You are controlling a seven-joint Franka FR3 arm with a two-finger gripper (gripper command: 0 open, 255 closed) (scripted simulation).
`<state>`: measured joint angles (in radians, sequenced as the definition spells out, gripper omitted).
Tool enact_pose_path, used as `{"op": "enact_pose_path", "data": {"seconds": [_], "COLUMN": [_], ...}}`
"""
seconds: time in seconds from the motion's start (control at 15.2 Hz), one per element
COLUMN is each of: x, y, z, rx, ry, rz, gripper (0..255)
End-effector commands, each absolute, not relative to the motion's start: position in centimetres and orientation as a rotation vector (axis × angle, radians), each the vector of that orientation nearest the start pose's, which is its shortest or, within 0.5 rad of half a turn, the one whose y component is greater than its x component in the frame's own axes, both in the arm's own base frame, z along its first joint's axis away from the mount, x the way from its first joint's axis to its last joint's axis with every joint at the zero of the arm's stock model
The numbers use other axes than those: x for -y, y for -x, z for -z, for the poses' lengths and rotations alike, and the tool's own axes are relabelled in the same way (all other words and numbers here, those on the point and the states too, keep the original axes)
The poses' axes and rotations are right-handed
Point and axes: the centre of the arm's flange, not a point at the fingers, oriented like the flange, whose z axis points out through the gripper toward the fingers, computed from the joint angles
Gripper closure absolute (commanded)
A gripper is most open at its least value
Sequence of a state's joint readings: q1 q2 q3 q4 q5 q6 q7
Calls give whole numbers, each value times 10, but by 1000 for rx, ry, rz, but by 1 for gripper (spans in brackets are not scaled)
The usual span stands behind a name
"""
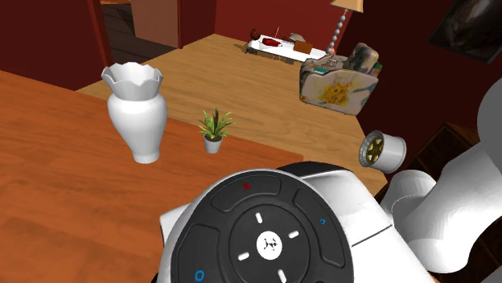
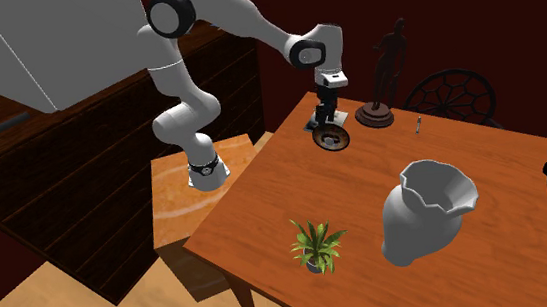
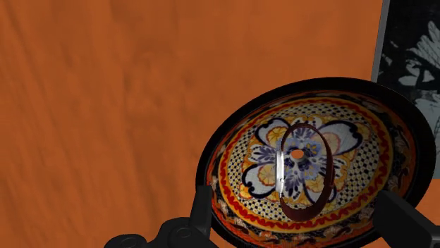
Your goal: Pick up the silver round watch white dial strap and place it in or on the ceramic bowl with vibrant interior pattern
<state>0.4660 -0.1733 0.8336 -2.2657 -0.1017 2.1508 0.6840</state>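
My gripper [image 3: 295,199] hangs over the table [image 3: 106,106] with its fingers spread wide, touching nothing. Between them the watch [image 3: 300,172] stands on edge inside the patterned bowl [image 3: 227,169], so I cannot read its dial. The bowl's near rim is cut off.

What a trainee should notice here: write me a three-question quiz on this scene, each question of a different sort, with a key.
1. True or false: the gripper is shut on the watch.
2. What does the watch rest in? A: a white vase. B: the patterned bowl. C: a plant pot.
3. Fill in: in the second exterior view, the white vase stands to the ___ of the potted plant.

Key: 1 false, the fingers stand apart and clear of the watch; 2 B; 3 right.
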Motion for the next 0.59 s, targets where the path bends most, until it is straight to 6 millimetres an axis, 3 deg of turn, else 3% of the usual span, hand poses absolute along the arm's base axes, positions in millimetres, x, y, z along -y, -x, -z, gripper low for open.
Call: {"op": "enact_pose_path", "data": {"seconds": [0.0, 0.07, 0.53], "x": [-482, -482, -482], "y": [-128, -125, -125], "z": [-434, -444, -444], "rx": [1059, 1059, 1059], "ry": [3070, 3070, 3070], "rz": [287, 287, 287], "gripper": [0, 0, 0]}}
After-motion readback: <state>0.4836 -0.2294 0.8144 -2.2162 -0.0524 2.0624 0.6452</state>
